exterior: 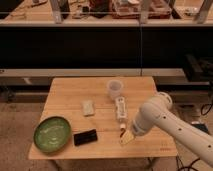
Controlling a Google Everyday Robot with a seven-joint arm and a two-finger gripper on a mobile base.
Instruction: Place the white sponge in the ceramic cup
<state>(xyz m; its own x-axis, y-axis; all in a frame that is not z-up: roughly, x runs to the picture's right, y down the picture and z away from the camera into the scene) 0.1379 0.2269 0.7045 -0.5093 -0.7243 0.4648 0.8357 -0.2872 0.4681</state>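
Looking down at a light wooden worktop (70, 92), we see five things spread across it and a white robot arm (167, 120) reaching in from the right.

The white sponge (88, 107) lies flat near the middle of the worktop, touching nothing. With open wood on every side, it looks easy to approach from above. The ceramic cup (115, 89) stands upright behind it and to the right, nearer the back edge, with its mouth facing up to receive the sponge. The two are near each other but apart.

A white tube (120, 108) with a label lies just in front of the cup, pointing front to back, between the sponge and the arm. At the front left sits a wide green bowl (50, 135), and just beside it lies a flat black rectangular object (85, 137).

The gripper (126, 137) is low over the front of the worktop, just in front of the tube's near end and well to the right of the sponge. Whether it is open or closed, we cannot tell. It does not appear to hold the sponge.

We judge the task not yet begun: the sponge is on the wood and the cup looks empty. The next move calls for travelling left and back to the sponge while keeping clear of the tube.
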